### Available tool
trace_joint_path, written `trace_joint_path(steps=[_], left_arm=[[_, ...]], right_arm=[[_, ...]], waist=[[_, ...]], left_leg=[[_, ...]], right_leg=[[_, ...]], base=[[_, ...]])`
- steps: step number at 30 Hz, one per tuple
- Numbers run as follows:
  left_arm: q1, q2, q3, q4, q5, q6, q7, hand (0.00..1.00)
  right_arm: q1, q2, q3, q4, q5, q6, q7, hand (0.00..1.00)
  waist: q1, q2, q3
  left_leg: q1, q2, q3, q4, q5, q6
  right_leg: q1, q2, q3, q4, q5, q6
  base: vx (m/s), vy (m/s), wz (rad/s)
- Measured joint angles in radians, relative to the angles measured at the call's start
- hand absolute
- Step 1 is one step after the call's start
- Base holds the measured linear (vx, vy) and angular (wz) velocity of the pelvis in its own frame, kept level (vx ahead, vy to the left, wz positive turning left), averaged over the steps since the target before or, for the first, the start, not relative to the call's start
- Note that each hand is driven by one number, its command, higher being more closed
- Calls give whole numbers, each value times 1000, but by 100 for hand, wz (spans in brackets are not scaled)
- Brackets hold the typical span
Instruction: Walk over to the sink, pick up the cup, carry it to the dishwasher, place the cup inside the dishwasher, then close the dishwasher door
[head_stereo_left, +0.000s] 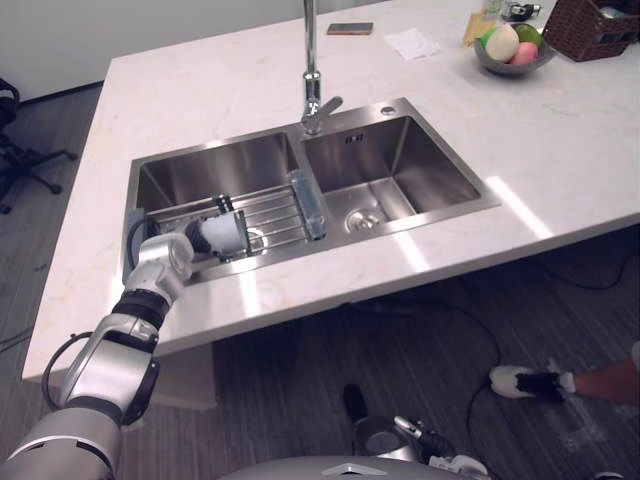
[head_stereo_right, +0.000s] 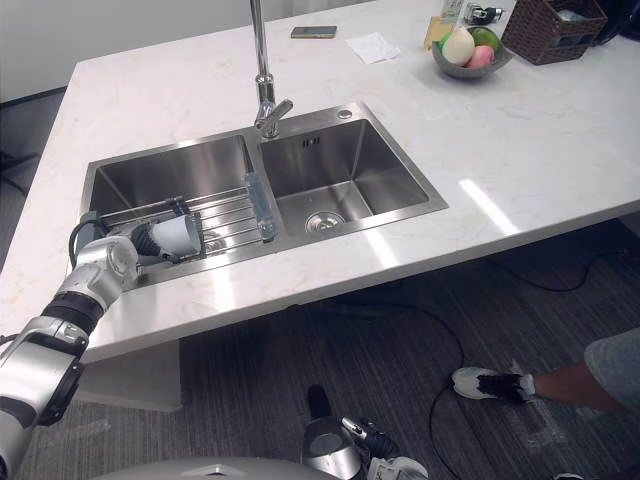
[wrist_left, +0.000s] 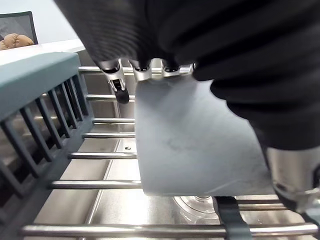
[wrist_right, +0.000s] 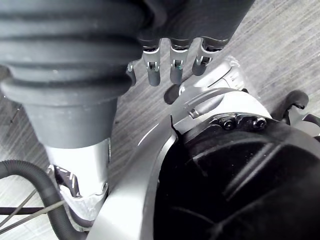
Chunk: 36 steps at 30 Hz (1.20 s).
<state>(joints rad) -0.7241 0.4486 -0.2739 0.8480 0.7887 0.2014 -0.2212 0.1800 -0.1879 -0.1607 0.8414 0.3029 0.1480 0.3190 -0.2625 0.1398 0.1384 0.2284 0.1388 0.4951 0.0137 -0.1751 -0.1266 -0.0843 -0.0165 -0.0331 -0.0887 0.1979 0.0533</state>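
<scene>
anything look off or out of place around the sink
Nothing spilled or broken. The cup is tipped sideways in the left hand at the wire rack across the left basin; the counter looks tidy.

Pale marble counter (head_stereo_left: 200, 90), twin steel sink (head_stereo_left: 400, 160), phone (head_stereo_left: 349, 28), napkin (head_stereo_left: 411, 43), fruit bowl (head_stereo_left: 512, 68), wicker basket (head_stereo_left: 580, 35)

1 pale grey cup (head_stereo_left: 228, 235), mid-left. 1 stainless steel double-basin sink (head_stereo_left: 430, 165), 1 chrome tap (head_stereo_left: 311, 85), 1 wire rack (head_stereo_left: 275, 212), centre. Upper right: 1 grey bowl (head_stereo_left: 510, 68) w/ 4 round fruits (head_stereo_left: 502, 42), 1 dark wicker basket (head_stereo_left: 590, 30). Top centre: 1 dark phone (head_stereo_left: 349, 28), 1 white napkin (head_stereo_left: 411, 43).
</scene>
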Motion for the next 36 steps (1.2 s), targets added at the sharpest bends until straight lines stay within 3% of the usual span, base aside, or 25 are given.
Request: trace_joint_path(steps=[7, 8, 16, 24, 32, 36], left_arm=[[10, -9, 1, 0, 0, -26, 35, 0], [10, -9, 1, 0, 0, -29, 37, 100], [10, -18, -2, -3, 1, -70, 34, 100], [10, -18, -2, -1, 0, -70, 27, 100], [28, -28, -2, 11, -22, -102, 119, 100], [43, -30, -2, 12, -94, -152, 167, 100]], right_arm=[[0, -6, 3, 0, -32, 1, 0, 0], [0, -7, 3, 0, -32, 1, 0, 0], [0, -13, 8, 0, -33, 4, 0, 0], [-1, -19, 21, 0, -33, 6, -1, 0], [-2, -19, 22, 0, -32, 8, -2, 0], [-2, -19, 22, 1, -32, 8, -3, 0]], waist=[[1, 5, 3], [1, 6, 4], [-2, 10, 7], [-4, 10, 7], [-3, 10, 7], [-3, 8, 8]], left_leg=[[0, 0, -3, 0, 0, 0], [0, 0, -3, 0, 0, 0], [0, 2, -4, 0, 0, 0], [0, 3, -4, 1, -1, -1], [0, 4, -7, 1, -1, -1], [0, 6, -18, 1, 0, -1]], right_leg=[[2, -1, -3, 0, -1, 0], [2, -1, -3, 0, -1, 0], [2, 0, -5, 0, -3, 1], [3, 0, -5, -1, -3, 1], [4, 0, -9, -1, -3, 1], [10, 0, -19, -1, -5, 0]], base=[[0, 0, 0], [0, 0, 0], [0, 0, 0], [0, 0, 0], [0, 0, 0], [0, 0, 6]])
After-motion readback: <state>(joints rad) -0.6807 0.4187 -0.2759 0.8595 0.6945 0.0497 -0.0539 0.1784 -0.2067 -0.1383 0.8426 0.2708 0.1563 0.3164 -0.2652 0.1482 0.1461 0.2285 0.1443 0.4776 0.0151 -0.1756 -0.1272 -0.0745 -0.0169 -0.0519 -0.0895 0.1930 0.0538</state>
